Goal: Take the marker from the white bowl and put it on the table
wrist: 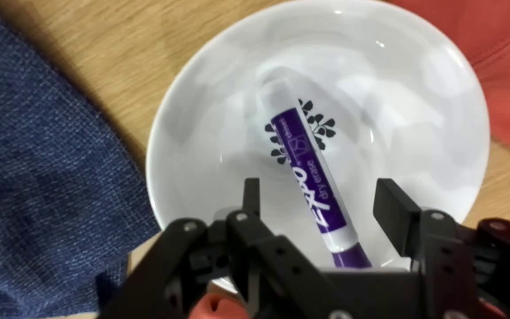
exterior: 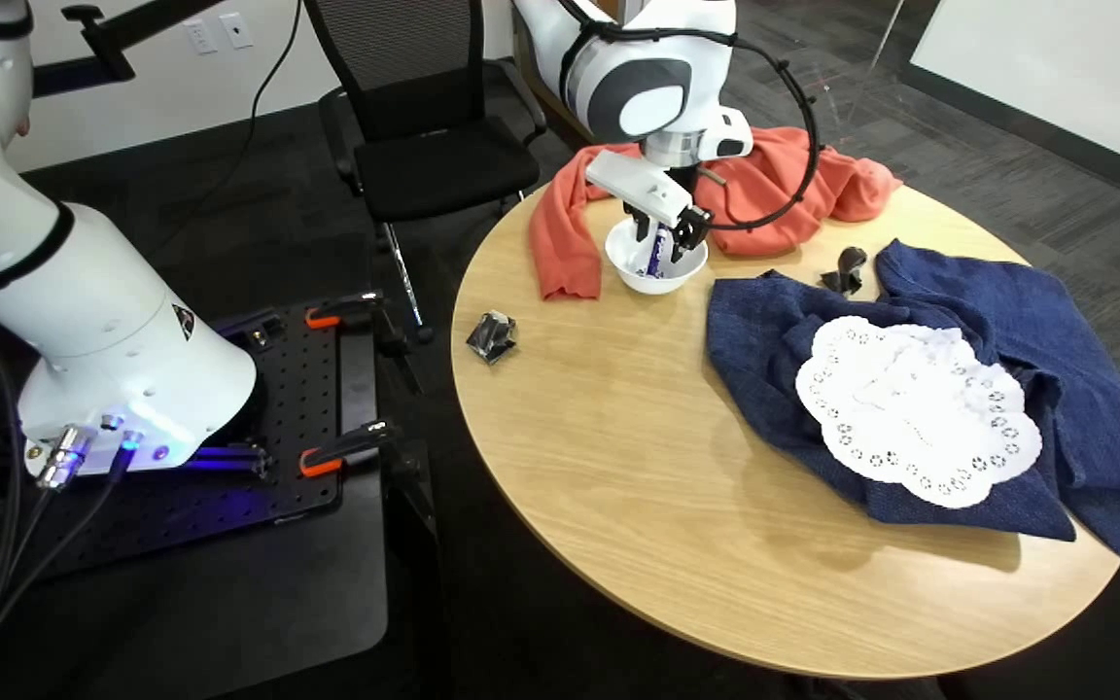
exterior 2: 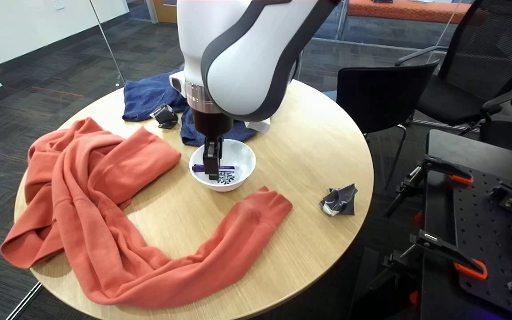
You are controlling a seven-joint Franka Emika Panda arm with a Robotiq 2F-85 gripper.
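The white arm [exterior 2: 247, 66] reaches down from above, and its wrist [exterior 2: 200, 97] stands nearly vertical. The black hand [wrist: 320, 199] points downward, its two fingers [wrist: 396, 217] spread well apart.

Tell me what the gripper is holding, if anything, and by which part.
Nothing is held: the gripper is open, with gaps on both sides of the marker in the white bowl.

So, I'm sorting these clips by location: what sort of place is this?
Probably an office meeting room: the round table, a mesh chair and grey carpet suggest it.
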